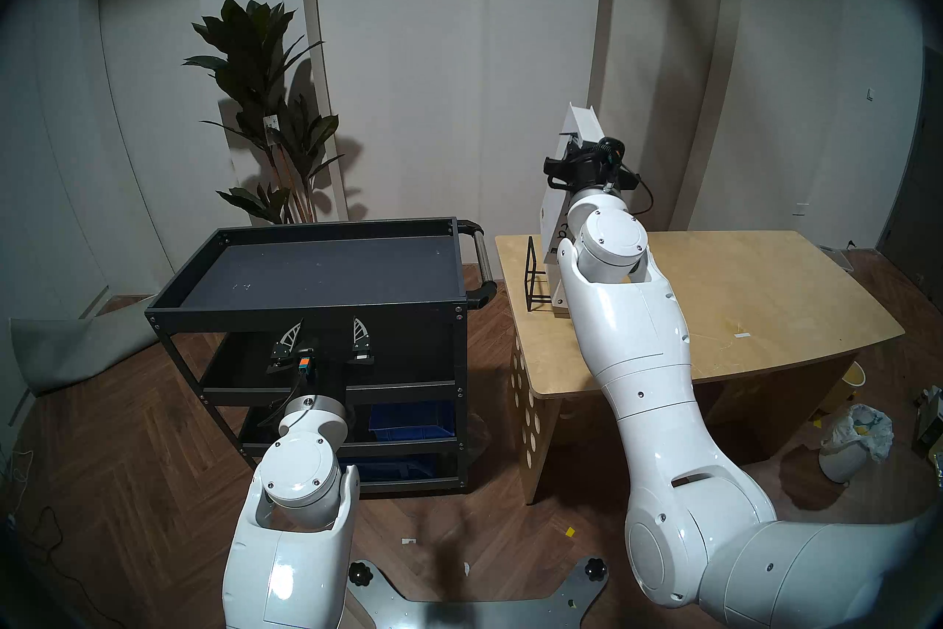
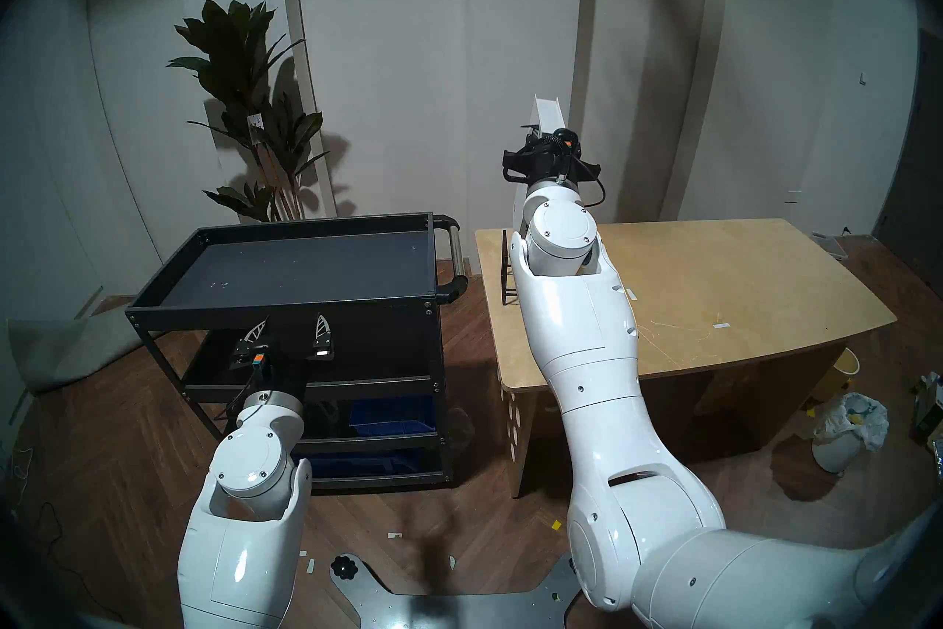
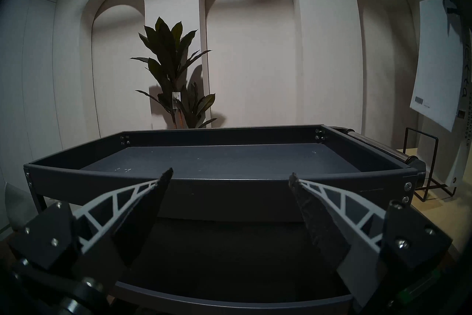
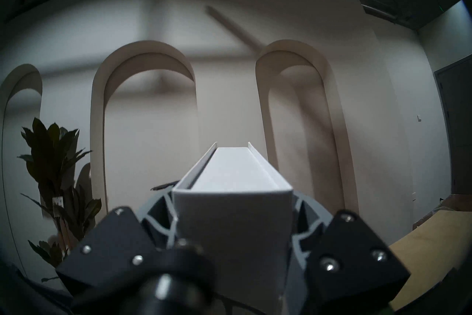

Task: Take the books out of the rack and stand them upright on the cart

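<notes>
My right gripper (image 1: 575, 145) is shut on the upper part of the taller white book (image 1: 581, 125), gripping it by both covers (image 4: 229, 173). The book hangs tilted above the black wire rack (image 1: 536, 278) on the wooden table, and its lower edge is near the rack's top wire (image 3: 421, 133). The shorter white book (image 3: 459, 161) still stands in the rack, mostly hidden behind my right arm in the head views. My left gripper (image 1: 324, 337) is open with nothing between its fingers. It sits just in front of the dark grey cart (image 1: 306, 311), below the rim (image 3: 219, 184) of the bare top tray.
The light wooden table (image 1: 740, 306) stands right of the cart, whose handle (image 1: 482, 255) faces it. Blue bins (image 1: 411, 418) sit on the cart's lower shelf. A tall plant (image 1: 265, 112) stands behind the cart. A trash bin (image 1: 852, 439) is on the floor at right.
</notes>
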Robot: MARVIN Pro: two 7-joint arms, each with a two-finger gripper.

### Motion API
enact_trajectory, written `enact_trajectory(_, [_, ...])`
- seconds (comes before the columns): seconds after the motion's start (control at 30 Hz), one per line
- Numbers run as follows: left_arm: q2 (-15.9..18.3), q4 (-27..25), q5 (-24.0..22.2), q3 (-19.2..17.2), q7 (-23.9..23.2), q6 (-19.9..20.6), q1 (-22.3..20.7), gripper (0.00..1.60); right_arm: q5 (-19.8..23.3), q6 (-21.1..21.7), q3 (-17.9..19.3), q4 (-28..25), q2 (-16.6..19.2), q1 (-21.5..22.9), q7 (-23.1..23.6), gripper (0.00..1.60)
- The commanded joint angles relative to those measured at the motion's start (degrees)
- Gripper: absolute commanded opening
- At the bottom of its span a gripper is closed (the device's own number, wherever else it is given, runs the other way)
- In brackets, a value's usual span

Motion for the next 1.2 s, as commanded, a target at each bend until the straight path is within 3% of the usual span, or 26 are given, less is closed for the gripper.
enact_trajectory(0.0, [-0.03, -0.64, 0.97, 0.83, 0.36, 0.48, -2.20, 1.60, 1.74, -0.80, 0.31, -6.45, -0.88, 0.57, 0.92, 0.00])
enact_trajectory(0.1, [0.58, -0.37, 2.92, 1.51, 1.19, -0.20, -2.55, 1.60, 3.84, -0.47, 0.90, -8.36, -1.36, -0.04, 2.02, 0.00])
enact_trajectory(0.37, [4.97, 0.37, 13.21, 4.84, 2.96, -2.24, -4.44, 1.60, 8.61, -0.11, 0.76, -14.35, -2.19, -2.75, 5.28, 0.00])
enact_trajectory(0.53, [5.59, 0.66, 15.87, 6.20, 2.84, -2.52, -6.24, 1.60, 12.59, 0.93, 0.15, -17.86, -3.57, -5.12, 7.13, 0.00])
enact_trajectory(0.63, [5.43, 0.72, 15.65, 6.59, 2.18, -2.20, -7.31, 1.60, 15.21, 0.17, -0.46, -18.05, -4.42, -6.13, 8.46, 0.00])
enact_trajectory(0.9, [3.57, -4.39, 4.83, 6.35, -5.53, -0.40, -7.23, 1.60, 19.40, -4.81, -1.78, -12.50, -7.27, -6.61, 9.62, 0.00])
enact_trajectory(1.03, [5.34, -5.71, 6.94, 7.38, -5.92, -0.59, -7.64, 1.60, 22.15, -9.02, -2.35, -8.57, -8.73, -6.06, 10.34, 0.00])
enact_trajectory(1.17, [4.41, -5.07, 7.52, 8.75, -5.03, -1.83, -7.97, 1.60, 23.03, -12.05, -3.10, -4.77, -10.36, -4.41, 10.49, 0.00])
